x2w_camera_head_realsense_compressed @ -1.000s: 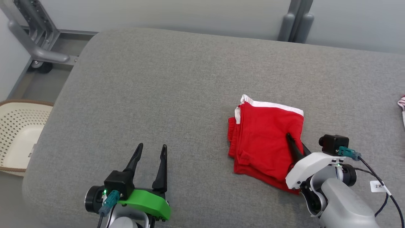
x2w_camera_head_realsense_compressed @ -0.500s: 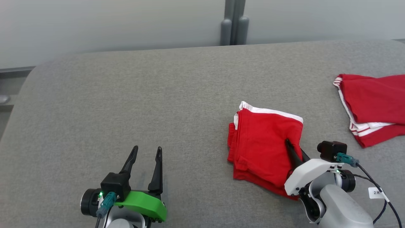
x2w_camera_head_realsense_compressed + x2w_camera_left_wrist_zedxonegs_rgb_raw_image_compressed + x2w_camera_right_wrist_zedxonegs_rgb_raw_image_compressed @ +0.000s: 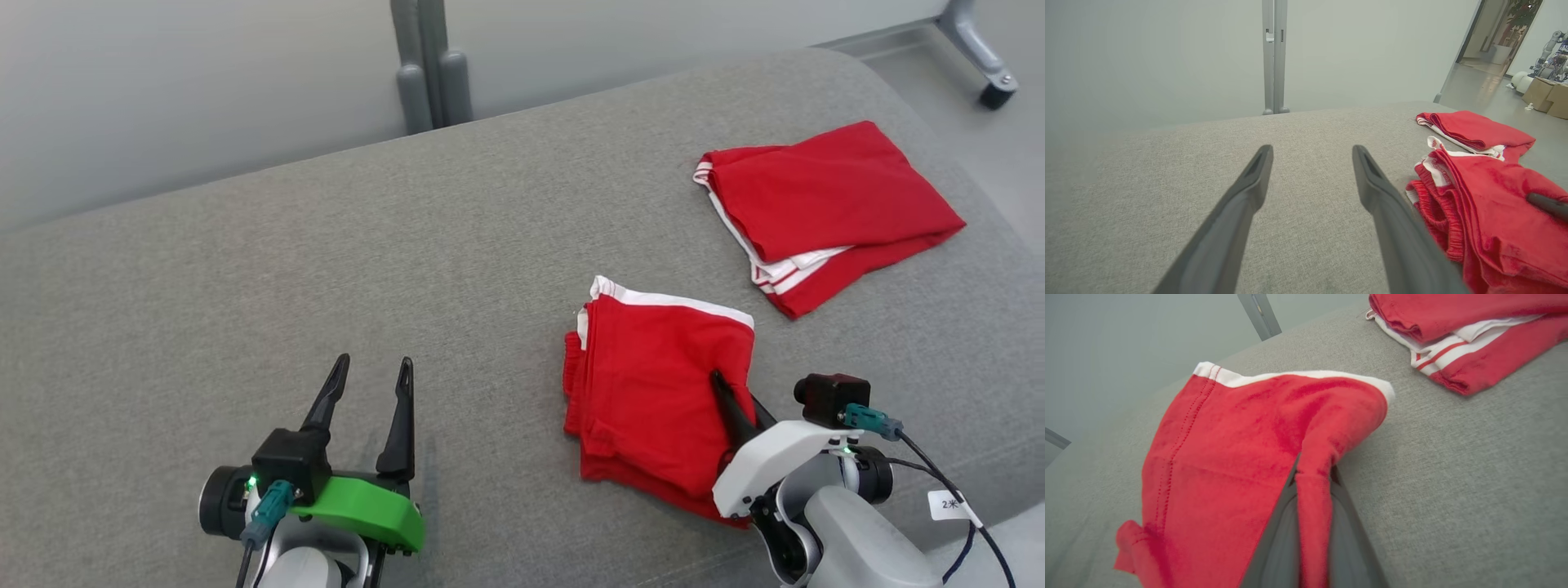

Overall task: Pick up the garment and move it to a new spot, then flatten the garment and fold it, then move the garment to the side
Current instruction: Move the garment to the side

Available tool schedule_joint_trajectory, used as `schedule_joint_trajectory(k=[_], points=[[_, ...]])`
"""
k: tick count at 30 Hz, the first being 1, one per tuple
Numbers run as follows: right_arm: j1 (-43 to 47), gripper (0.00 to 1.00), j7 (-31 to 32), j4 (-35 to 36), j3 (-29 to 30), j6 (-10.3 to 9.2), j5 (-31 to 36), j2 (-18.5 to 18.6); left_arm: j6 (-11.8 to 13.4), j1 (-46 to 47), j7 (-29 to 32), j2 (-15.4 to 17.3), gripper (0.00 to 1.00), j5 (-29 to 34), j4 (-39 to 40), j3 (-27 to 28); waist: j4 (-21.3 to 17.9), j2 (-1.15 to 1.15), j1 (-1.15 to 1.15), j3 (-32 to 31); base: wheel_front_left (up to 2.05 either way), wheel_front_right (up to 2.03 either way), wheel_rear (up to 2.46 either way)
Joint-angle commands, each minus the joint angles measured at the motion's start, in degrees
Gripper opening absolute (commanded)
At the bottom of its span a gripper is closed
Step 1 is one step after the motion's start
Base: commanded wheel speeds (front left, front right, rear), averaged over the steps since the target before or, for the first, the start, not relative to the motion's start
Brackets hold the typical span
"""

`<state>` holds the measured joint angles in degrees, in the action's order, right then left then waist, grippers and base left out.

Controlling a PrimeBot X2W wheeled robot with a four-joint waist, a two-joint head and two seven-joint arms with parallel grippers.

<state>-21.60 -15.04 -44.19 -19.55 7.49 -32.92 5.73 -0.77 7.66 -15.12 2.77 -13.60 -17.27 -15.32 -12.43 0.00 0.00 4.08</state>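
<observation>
Found the right gripper [image 3: 735, 390] pressed together on a pinched-up ridge of the garment [image 3: 645, 376], near its right edge, probably to drag the whole folded bundle sideways without undoing it. Found the garment itself lying as a red folded square, white band along its far edge, on the grey cushion [image 3: 326, 269]. Found the left gripper [image 3: 374, 361] well apart to the left, over bare cushion, fingers spread wide and holding nothing, seemingly parked out of the way. Farther off, near the cushion's far right corner, saw another folded red shirt [image 3: 824, 192] with white stripes, likely marking the side spot. Judged folding done, moving aside in hand.
</observation>
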Motion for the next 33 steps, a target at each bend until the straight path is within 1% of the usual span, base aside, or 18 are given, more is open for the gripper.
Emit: schedule_joint_trajectory(k=[1, 4, 9, 13, 16, 18, 20, 21, 24, 29, 33], points=[[0.2, 0.00, -0.2, 0.4, -0.2, -0.02, -0.5, 0.0, 0.0, 0.7, 0.0, 0.3, 1.00, -0.1, 0.3, 0.4, -4.5, 0.00, 0.00, 0.9, 0.00, 0.00, 0.00], [0.3, 0.00, -0.2, 0.6, 0.0, -0.02, -1.1, 0.0, -0.1, 1.1, 0.0, 0.3, 1.00, 0.3, 0.8, 0.2, -5.5, 0.00, 0.00, 1.6, 0.00, 0.00, 0.00], [0.2, 0.00, -0.2, 0.9, 0.2, -0.02, -1.6, 0.4, 0.0, 1.9, 0.0, 0.3, 1.00, 0.7, 1.6, 0.1, -5.7, 0.00, 0.00, 2.7, 0.00, 0.00, 0.00], [-0.7, 0.00, -0.2, 1.1, -0.3, -0.02, -1.0, 1.0, -0.1, 2.6, 0.0, 0.3, 1.00, 0.9, 2.1, -0.7, -5.1, 0.00, 0.00, 3.5, 0.00, 0.00, 0.00], [-2.3, 0.00, -0.1, 2.0, -0.5, -0.02, 0.3, 1.9, -0.2, 3.0, 0.0, 0.3, 1.00, 1.2, 2.4, -1.4, -4.0, 0.00, 0.00, 4.6, 0.00, 0.00, 0.00], [-3.6, 0.00, -0.2, 3.3, -0.8, -0.01, 0.6, 2.3, 0.1, 3.3, 0.0, 0.3, 1.00, 0.1, 2.5, -1.4, -2.9, 0.00, 0.00, 5.4, 0.00, 0.00, 0.00], [-5.5, 0.00, -0.2, 4.1, -1.8, -0.02, 1.2, 3.7, 0.2, 3.7, 0.0, 0.3, 1.00, -0.4, 2.9, -1.1, -1.8, 0.00, 0.00, 6.5, 0.00, 0.00, 0.00], [-8.4, 0.00, -0.2, 4.3, -2.7, -0.02, 2.0, 5.6, -0.1, 4.1, 0.0, 0.3, 1.00, -0.4, 2.9, -1.3, -0.7, 0.00, 0.00, 7.6, 0.00, 0.00, 0.00], [-13.5, 0.00, -0.2, 2.9, -4.1, -0.02, 3.1, 8.9, -0.3, 4.8, 0.0, 0.3, 1.00, 0.4, 3.1, -1.7, 1.0, 0.00, 0.00, 9.3, 0.00, 0.00, 0.00], [-22.0, 0.00, 0.9, -1.9, -5.9, -0.02, 4.6, 14.8, -0.7, 6.3, 0.0, 0.3, 1.00, 1.0, 3.8, -2.6, 4.0, 0.00, 0.00, 12.2, 0.00, 0.00, 0.00], [-27.6, 0.00, 1.8, -6.2, -6.2, -0.02, 5.7, 19.6, -0.5, 7.2, 0.0, 0.3, 1.00, 0.8, 4.2, -3.5, 6.4, 0.00, 0.00, 14.4, 0.00, 0.00, 0.00]])
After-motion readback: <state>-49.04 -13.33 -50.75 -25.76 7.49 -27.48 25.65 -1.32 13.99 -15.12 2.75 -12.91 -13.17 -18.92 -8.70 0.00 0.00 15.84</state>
